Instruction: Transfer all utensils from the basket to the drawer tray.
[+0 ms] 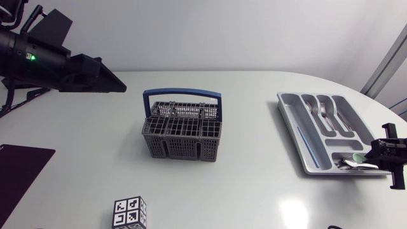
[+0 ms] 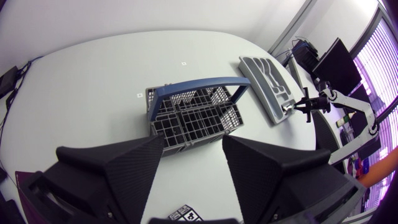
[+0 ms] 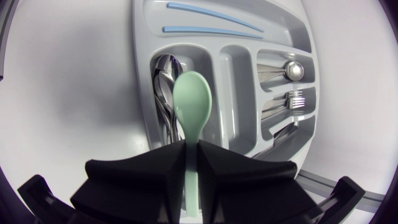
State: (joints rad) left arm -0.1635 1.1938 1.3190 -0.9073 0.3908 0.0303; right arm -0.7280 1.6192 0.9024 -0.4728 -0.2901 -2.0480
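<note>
This looks like a robotics lab rather than a kitchen. On the plain white table (image 1: 254, 191), a cube of black-and-white fiducial markers (image 1: 130, 213) stands at the near edge and a dark mat (image 1: 22, 166) lies at the near left corner. A cutlery basket (image 1: 181, 147) sits mid-table and a drawer tray (image 1: 294, 121) to the right. The left arm (image 1: 44, 63) and right arm (image 1: 393, 151) enter over the side edges.

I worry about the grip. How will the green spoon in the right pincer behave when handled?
The green spoon looks like matte plastic, so probably light and stiff. Its thin handle, pinched in the right pincer, might pivot or slip.
</note>
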